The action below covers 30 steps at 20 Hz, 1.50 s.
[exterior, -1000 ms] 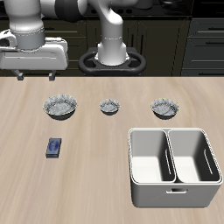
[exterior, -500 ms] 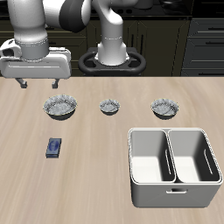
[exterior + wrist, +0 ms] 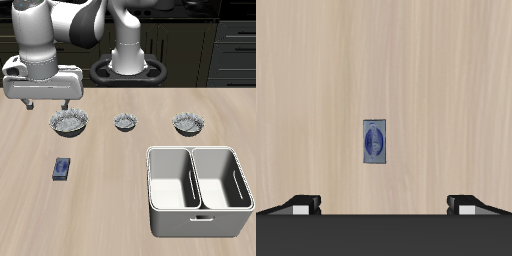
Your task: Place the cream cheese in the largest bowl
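The pale beige wood-grain bench (image 3: 110,190) is showing fine light streaks. The small flat dark blue cream cheese box (image 3: 62,168) is showing a darker blue oval patch on its lighter grey-blue top. The widest grey-white speckled ruffled bowl (image 3: 69,122), the medium one (image 3: 187,123) and the smallest one (image 3: 125,122) are all showing dark speckling. The double-compartment plastic bin (image 3: 198,190) is looking off-white. The white and grey end effector (image 3: 45,103) is carrying dark fingertips.

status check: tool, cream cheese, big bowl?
Tool open, holding nothing, high above the table. Cream cheese flat on the table, untouched, nearer the front edge than the largest bowl. Nothing between them.
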### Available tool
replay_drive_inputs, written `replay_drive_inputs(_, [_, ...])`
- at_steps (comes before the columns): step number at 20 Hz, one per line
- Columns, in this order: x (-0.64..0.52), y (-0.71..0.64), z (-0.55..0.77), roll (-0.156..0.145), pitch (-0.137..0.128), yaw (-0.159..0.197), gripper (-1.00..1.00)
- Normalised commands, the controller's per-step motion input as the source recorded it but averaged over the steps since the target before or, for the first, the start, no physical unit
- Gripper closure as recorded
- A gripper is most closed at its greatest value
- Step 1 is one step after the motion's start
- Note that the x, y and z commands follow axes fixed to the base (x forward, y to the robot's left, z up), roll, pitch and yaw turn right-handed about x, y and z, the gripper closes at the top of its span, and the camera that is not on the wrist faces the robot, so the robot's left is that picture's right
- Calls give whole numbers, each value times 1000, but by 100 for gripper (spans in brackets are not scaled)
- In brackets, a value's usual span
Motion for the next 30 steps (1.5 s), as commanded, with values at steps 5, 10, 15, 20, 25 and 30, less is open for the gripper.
replay_drive_inputs(5, [-14, 34, -269, -3, 4, 3, -100])
replay_drive_inputs(10, [-19, 57, -234, -6, 11, -5, -100])
replay_drive_inputs(15, [44, 23, -243, -16, 8, 29, -100])
replay_drive_inputs(20, [44, -8, -256, 0, 29, 11, -100])
replay_drive_inputs(25, [61, 43, -352, -4, 47, 20, -100])
replay_drive_inputs(30, [-13, -1, -236, 6, 26, 8, -100])
